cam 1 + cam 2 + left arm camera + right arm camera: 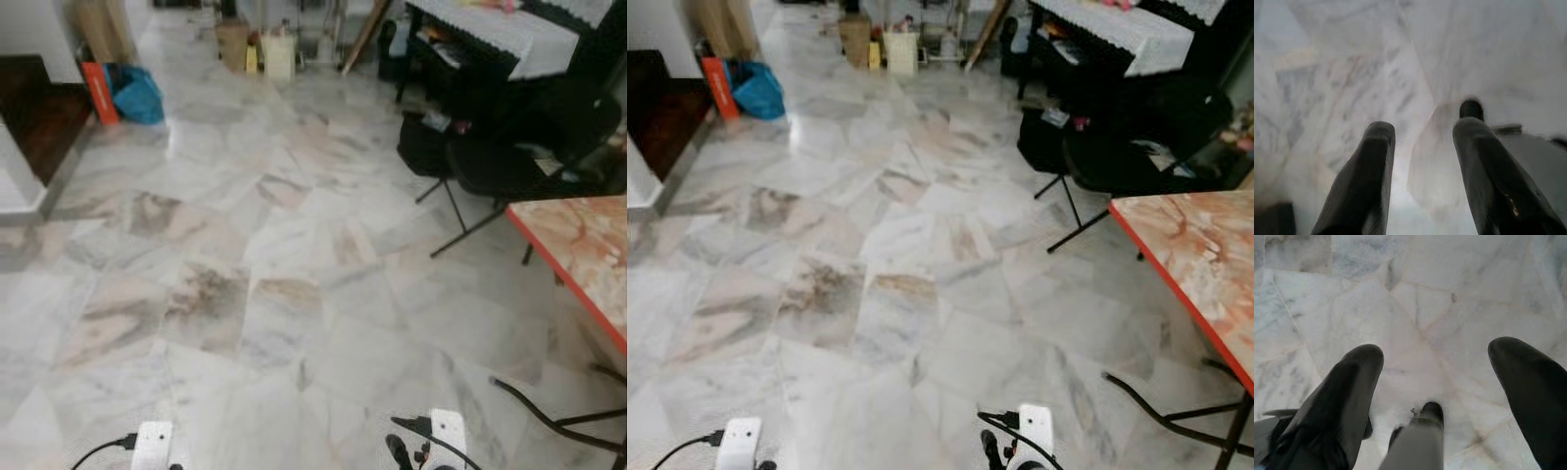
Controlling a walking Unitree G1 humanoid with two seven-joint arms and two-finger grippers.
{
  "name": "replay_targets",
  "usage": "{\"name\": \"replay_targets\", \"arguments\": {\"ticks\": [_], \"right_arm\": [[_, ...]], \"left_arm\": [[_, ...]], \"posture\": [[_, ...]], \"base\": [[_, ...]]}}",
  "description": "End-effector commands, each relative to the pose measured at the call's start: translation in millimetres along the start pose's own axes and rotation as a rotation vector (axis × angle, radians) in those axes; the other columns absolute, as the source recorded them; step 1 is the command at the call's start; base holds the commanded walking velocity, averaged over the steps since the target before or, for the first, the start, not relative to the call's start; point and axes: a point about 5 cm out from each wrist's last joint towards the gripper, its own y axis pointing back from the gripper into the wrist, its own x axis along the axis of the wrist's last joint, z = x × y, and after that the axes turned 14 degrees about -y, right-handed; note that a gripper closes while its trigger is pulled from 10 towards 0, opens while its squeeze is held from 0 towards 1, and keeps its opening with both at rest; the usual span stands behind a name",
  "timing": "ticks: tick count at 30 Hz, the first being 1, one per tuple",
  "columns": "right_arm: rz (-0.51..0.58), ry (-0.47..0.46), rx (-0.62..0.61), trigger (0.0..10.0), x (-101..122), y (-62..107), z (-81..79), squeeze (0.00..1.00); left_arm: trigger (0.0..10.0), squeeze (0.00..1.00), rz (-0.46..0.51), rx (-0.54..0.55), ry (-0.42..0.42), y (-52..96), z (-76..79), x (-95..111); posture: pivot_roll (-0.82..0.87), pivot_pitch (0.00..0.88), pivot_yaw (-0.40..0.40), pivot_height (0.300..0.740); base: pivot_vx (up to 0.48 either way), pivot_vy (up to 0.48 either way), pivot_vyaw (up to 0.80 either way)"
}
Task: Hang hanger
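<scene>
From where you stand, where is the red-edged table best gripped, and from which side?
Probably the table by its long red edge, coming from the marble floor side: that straight rim overhangs the thin black legs and faces you. The left gripper and right gripper hang open.

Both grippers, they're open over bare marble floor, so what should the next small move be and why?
Probably keep walking forward and look around for the hanger. The left gripper and right gripper hang open and hold nothing above the marble floor. Ahead lie a table and a black chair on the right.
</scene>
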Motion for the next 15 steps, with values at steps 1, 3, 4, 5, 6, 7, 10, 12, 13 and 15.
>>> {"name": "replay_targets", "arguments": {"ticks": [1,3,4,5,6,7,10,12,13,15], "right_arm": [[-0.019,0.002,-0.023,10.0,-5.7,3.0,7.8,0.0],[-0.02,0.002,-0.023,10.0,-5.7,3.0,7.8,0.0],[-0.02,0.002,-0.024,10.0,-5.7,3.0,7.9,0.0],[-0.02,0.002,-0.023,10.0,-5.7,2.9,7.8,0.0],[-0.02,0.002,-0.023,10.0,-5.6,2.9,7.7,0.0],[-0.02,0.002,-0.023,10.0,-5.6,2.9,7.7,0.0],[-0.021,0.001,-0.024,10.0,-5.6,2.9,7.8,0.0],[-0.028,0.01,-0.022,10.0,-6.5,3.0,7.7,0.0],[-0.028,0.01,-0.022,10.0,-6.5,3.0,7.7,0.0],[-0.037,0.023,-0.018,10.0,-8.0,3.1,7.3,0.0]], "left_arm": [[10.0,0.0,-0.019,-0.019,-0.006,0.7,6.5,-4.3],[10.0,0.0,-0.019,-0.02,-0.005,0.8,7.7,-4.5],[10.0,0.0,-0.019,-0.021,-0.005,0.8,8.2,-4.5],[10.0,0.0,-0.02,-0.022,-0.005,0.9,9.0,-4.6],[10.0,0.0,-0.02,-0.023,-0.004,1.0,10.2,-4.7],[10.0,0.0,-0.02,-0.023,-0.004,1.0,10.2,-4.7],[10.0,0.0,-0.022,-0.026,-0.003,0.9,11.6,-4.4],[10.0,0.0,-0.023,-0.028,-0.005,0.9,12.2,-4.2],[10.0,0.0,-0.023,-0.028,-0.005,0.9,12.2,-4.2],[10.0,0.0,-0.025,-0.03,-0.004,0.9,12.0,-4.3]], "posture": [[-0.04,0.0,-0.031,0.74],[-0.04,0.0,-0.031,0.74],[-0.04,0.0,-0.031,0.74],[-0.04,0.0,-0.031,0.74],[-0.04,0.0,-0.031,0.74],[-0.04,0.0,-0.031,0.74],[-0.04,0.0,-0.031,0.74],[-0.04,0.0,-0.031,0.74],[-0.04,0.0,-0.031,0.74],[-0.04,0.0,-0.032,0.74]], "base": [[-0.326,0.0,0.0],[-0.324,0.0,0.0],[-0.322,0.0,0.0],[-0.326,0.0,0.0],[-0.33,0.0,0.0],[-0.33,0.0,0.0],[-0.33,0.0,0.0],[-0.326,0.0,0.0],[-0.326,0.0,0.0],[-0.326,0.0,0.0]]}}
